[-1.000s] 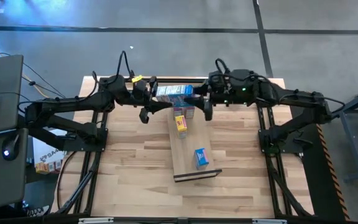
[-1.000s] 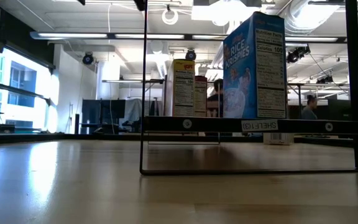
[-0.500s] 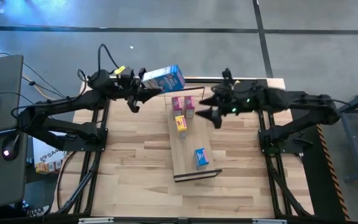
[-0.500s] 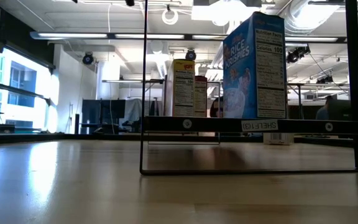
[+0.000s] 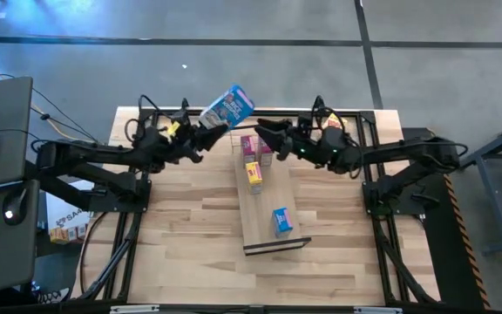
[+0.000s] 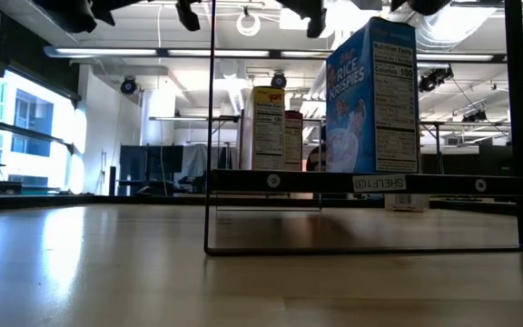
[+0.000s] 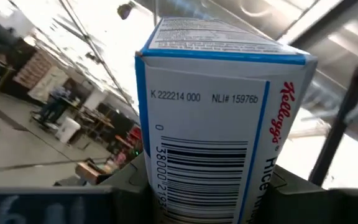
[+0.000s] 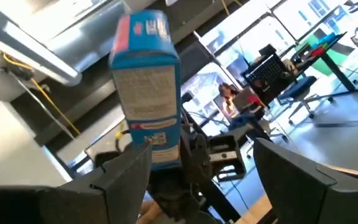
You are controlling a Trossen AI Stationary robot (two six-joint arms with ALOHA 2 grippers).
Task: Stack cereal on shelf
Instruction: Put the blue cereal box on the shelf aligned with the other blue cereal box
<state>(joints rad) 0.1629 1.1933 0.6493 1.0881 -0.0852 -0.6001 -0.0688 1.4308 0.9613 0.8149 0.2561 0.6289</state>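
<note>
Since a moment ago the left gripper (image 5: 206, 133) has carried the light blue Rice Krispies box (image 5: 228, 105) clear of the shelf (image 5: 268, 234), clamped and raised, while the right gripper (image 5: 264, 135) has let go and hangs open, so re-placing remains.

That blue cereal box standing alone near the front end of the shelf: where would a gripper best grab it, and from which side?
Probably from straight above, with the fingers closing on the two broad faces of the light blue box. It stands upright on the shelf with bare plank all around it, so its top is open to reach. The narrow span between the broad faces looks the easier one to fit between the fingers.
</note>
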